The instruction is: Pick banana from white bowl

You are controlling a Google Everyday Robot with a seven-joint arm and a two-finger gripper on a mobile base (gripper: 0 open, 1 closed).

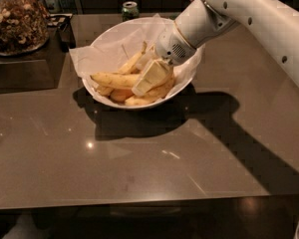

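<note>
The white bowl (pixel 105 38), lined with crinkled white paper, stands on the dark table and holds several bananas. The banana (pixel 114 79), long and yellow with brown speckles and a dark pointed tip, lies across the bowl's left half. My gripper (pixel 145 82) reaches down from the upper right into the middle of the bowl. It rests on the pile at the banana's right end, touching it. Shorter, paler bananas (pixel 132 62) lie behind it, and a small orange-tinted one (pixel 120 94) lies below it. The arm hides the bowl's right rim.
A glass jar of nuts (pixel 16 20) stands at the back left on a dark raised block (pixel 25 68). A small green can (pixel 130 9) stands behind the bowl. The table's front edge (pixel 139 201) runs along the bottom.
</note>
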